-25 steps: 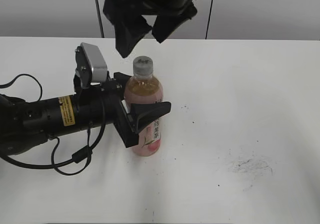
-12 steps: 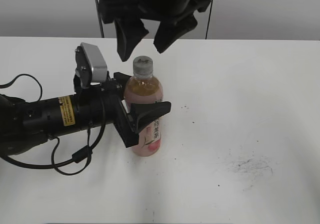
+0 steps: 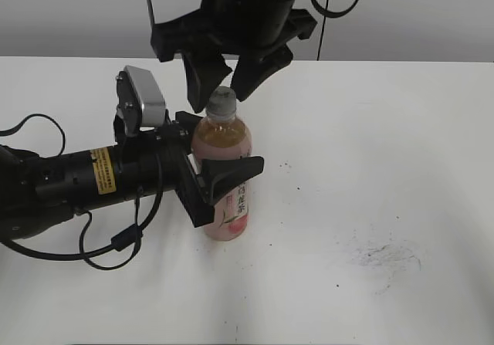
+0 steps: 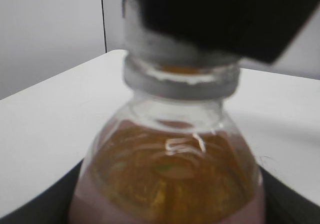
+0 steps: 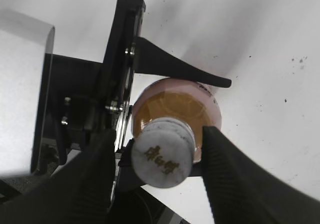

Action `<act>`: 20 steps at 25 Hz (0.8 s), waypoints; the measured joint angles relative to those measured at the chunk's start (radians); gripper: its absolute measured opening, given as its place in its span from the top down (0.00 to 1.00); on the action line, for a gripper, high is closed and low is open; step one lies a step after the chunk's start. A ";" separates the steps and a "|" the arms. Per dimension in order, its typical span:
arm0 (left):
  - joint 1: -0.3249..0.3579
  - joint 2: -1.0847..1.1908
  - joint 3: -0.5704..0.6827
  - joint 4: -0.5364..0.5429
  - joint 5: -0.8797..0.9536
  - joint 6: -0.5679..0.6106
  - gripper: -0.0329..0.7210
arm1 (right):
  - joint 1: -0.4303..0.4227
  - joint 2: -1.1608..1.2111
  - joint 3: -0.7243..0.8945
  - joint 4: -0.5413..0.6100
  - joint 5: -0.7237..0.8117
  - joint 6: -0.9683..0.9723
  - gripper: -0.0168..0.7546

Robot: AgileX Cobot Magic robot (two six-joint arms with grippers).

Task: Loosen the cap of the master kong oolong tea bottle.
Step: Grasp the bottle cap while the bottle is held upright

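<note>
While the cap [image 3: 221, 100] sits on the upright master kong oolong tea bottle [image 3: 222, 177] on the white table [image 3: 370, 152], the right gripper [image 3: 225, 81] straddles it, 2 fingers apart, not touching. The left gripper [image 3: 218, 177] clamps the bottle's body.

The exterior view looks down at a slant across the counter [image 3: 386, 167]. The left wrist view sits close, level with the bottle [image 4: 170, 184] shoulder. The right wrist view looks straight down on the cap [image 5: 162, 154]. All three share the bottle.
</note>
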 joint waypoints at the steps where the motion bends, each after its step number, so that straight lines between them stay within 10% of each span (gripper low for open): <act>1: 0.000 0.000 0.000 0.000 0.000 0.000 0.37 | 0.000 0.000 0.000 0.000 0.000 -0.002 0.44; 8: 0.000 0.000 0.000 -0.002 0.000 -0.001 0.37 | 0.000 0.000 0.001 -0.004 0.000 -0.080 0.62; 20: 0.000 0.000 0.000 -0.002 0.000 -0.002 0.37 | -0.001 0.000 0.001 0.006 0.000 -0.585 0.62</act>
